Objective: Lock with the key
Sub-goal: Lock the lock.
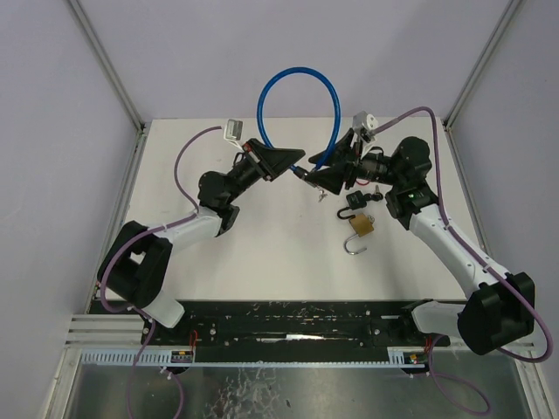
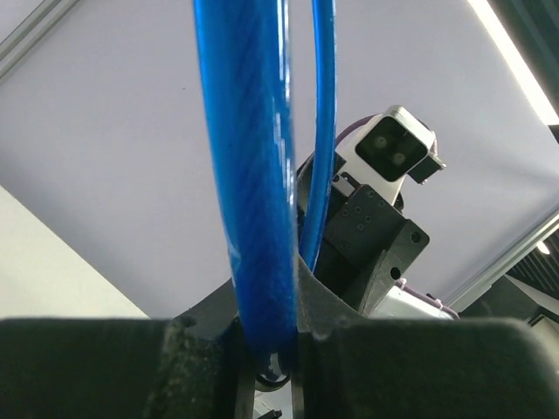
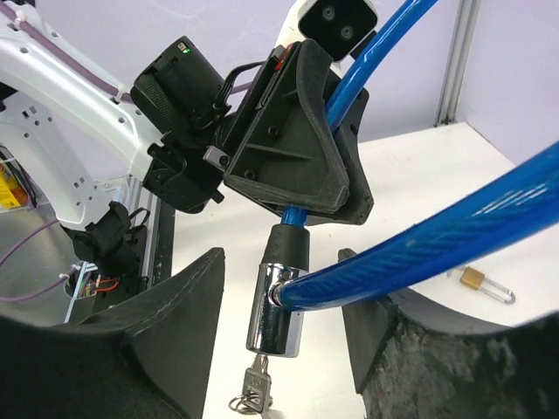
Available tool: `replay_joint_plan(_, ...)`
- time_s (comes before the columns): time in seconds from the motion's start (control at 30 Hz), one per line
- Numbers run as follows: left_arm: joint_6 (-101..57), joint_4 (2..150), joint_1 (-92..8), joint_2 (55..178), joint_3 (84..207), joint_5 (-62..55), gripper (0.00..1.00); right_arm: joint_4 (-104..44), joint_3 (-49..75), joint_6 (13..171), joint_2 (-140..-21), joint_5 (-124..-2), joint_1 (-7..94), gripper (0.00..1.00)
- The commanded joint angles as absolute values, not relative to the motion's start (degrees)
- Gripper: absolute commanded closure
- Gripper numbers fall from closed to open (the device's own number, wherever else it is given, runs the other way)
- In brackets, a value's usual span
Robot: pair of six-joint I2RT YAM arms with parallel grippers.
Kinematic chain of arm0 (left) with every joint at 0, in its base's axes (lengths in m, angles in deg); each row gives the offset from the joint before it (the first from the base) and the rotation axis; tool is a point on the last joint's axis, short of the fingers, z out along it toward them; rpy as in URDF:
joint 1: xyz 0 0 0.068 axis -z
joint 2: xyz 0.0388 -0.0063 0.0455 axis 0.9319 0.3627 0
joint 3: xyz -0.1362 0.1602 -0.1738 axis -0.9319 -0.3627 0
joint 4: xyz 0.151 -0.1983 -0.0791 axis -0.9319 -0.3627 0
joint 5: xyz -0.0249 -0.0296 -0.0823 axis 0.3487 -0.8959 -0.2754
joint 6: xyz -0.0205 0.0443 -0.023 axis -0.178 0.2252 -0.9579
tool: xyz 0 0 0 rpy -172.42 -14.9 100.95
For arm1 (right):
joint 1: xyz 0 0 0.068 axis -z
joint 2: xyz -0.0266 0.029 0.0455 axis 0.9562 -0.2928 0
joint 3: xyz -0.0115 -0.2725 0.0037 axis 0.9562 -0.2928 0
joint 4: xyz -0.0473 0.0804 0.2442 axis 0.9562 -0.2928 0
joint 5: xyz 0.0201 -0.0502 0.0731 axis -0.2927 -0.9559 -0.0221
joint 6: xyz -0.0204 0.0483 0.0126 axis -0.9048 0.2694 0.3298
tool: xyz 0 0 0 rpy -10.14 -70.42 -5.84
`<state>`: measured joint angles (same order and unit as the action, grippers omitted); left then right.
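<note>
Held above the far middle of the white surface (image 1: 262,253), the blue cable lock (image 1: 260,103) looks springy and slick-sheathed. The left claw (image 3: 301,205) is clamped on the cable just above the chrome lock barrel (image 3: 278,314), probably the firmest place to hold. The right claw (image 3: 281,257) stands apart around the barrel, with the key (image 3: 255,384) below. A brass padlock (image 1: 363,227) lies to the right, while the cable's other end crowds the right claw.

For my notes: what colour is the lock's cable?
The cable is blue; left wrist view shows it best.
</note>
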<state>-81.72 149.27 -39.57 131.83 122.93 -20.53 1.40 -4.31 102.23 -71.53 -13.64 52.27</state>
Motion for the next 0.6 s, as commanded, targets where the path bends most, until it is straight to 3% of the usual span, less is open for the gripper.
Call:
replay_joint_plan(0.0, -80.11, 158.83, -39.8, 128.98, 122.55, -18.58, 1.0, 6.47, -1.3, 103.89, -69.88, -10.06, 52.67, 0.37)
replay_joint_plan(0.33, -80.17, 161.91, -40.1, 128.01, 121.25, -17.07, 0.99, 1.88, -1.28, 101.64, -67.41, -3.56, 55.8, 0.3)
replay_joint_plan(0.57, -79.74, 164.75, -40.17, 128.1, 121.66, -18.11, 0.99, -1.74, -1.46, 106.82, -64.89, -2.99, 56.54, 0.39)
